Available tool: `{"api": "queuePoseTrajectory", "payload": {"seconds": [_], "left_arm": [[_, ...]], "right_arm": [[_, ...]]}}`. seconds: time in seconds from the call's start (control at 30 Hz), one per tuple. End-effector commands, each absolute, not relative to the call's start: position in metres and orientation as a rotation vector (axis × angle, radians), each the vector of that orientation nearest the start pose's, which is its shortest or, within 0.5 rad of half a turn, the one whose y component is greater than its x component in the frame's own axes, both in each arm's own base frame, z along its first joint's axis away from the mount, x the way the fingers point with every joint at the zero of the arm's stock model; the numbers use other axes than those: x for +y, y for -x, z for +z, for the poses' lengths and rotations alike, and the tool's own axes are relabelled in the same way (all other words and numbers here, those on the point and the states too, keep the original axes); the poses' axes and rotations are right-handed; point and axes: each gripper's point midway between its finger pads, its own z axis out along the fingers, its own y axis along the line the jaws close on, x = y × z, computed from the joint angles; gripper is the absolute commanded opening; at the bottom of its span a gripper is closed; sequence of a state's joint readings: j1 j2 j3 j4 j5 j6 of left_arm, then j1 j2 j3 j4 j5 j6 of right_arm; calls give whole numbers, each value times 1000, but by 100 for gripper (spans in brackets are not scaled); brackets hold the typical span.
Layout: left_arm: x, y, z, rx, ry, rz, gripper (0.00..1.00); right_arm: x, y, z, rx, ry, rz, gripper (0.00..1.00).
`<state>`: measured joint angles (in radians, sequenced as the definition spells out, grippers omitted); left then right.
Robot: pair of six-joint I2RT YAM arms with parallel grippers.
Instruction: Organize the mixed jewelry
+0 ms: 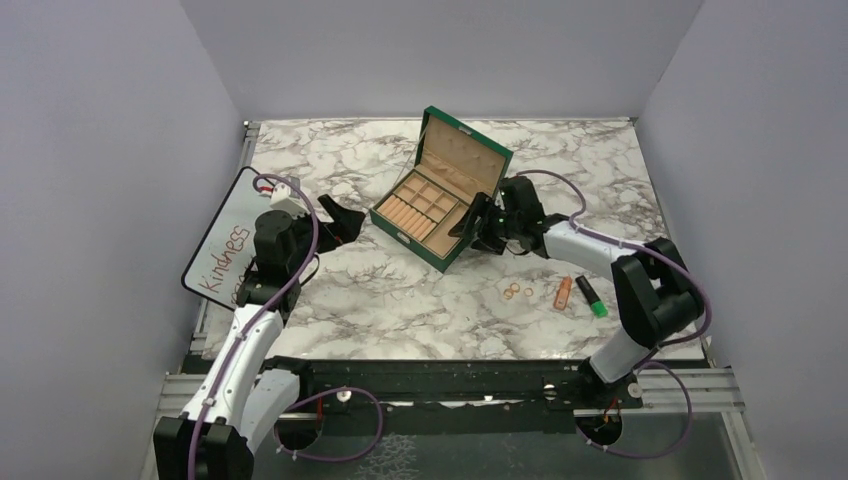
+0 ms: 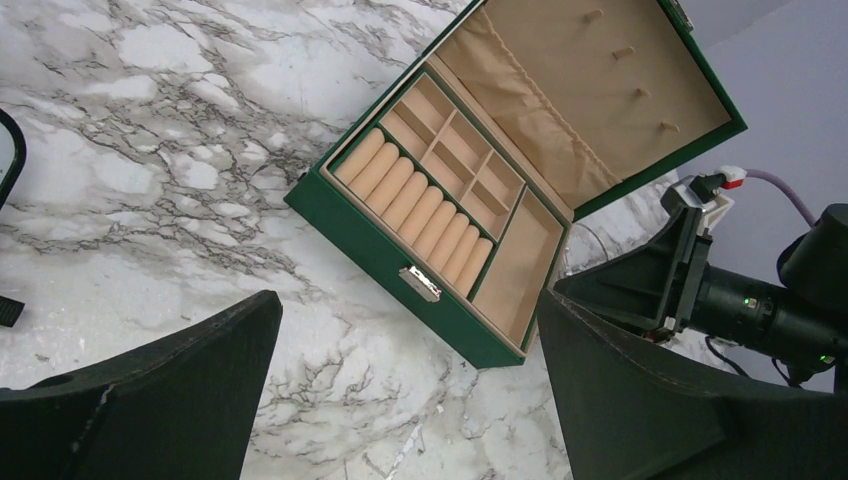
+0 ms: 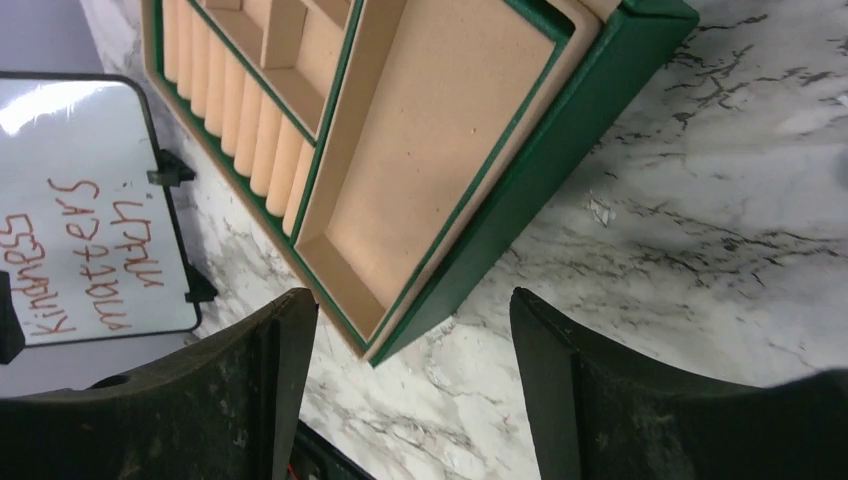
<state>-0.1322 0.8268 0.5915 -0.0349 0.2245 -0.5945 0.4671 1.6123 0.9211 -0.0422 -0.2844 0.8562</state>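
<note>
The green jewelry box [image 1: 415, 243] stands open mid-table, with tan ring rolls and compartments that look empty. It also shows in the left wrist view [image 2: 380, 250] and the right wrist view [image 3: 560, 130]. Tiny gold rings [image 1: 515, 291] lie on the marble to the right of the box and nearer the front. I cannot make out the necklace loop as separate from them. My left gripper [image 1: 345, 222] [image 2: 408, 340] is open and empty just left of the box. My right gripper [image 1: 478, 228] [image 3: 410, 300] is open and empty, hovering at the box's right corner.
A small orange marker [image 1: 563, 291] and a black-and-green highlighter [image 1: 591, 297] lie right of the rings. A whiteboard [image 1: 228, 240] with red writing rests at the table's left edge, and also shows in the right wrist view [image 3: 80, 220]. Grey walls enclose the marble table [image 1: 400, 310].
</note>
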Motion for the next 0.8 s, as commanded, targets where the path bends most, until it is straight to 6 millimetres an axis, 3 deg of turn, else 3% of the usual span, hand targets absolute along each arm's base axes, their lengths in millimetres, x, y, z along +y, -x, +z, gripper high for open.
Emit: {"api": "queuePoseTrajectory", "payload": {"seconds": [0.0,0.1,0.2,0.33,0.57,0.77], "left_arm": [[-108,-317,221,1790,275,-764,99],[-107,-321,216,1807,292,-759,99],[-106,-323,211,1825,297,-748,99],[-98,-324,201,1869,335,-689,99],[-101,-327,199,1891,336,-700,99],[-105,-325,196,1903,340,-731,99]], "right_arm": [[266,-357,80,2442,-385,851,74],[272,-355,66,2496,-373,791,70],[276,-350,59,2523,-327,768,57],[264,-344,51,2568,-239,652,49],[246,-325,47,2599,27,554,39],[254,-306,47,2581,377,651,34]]}}
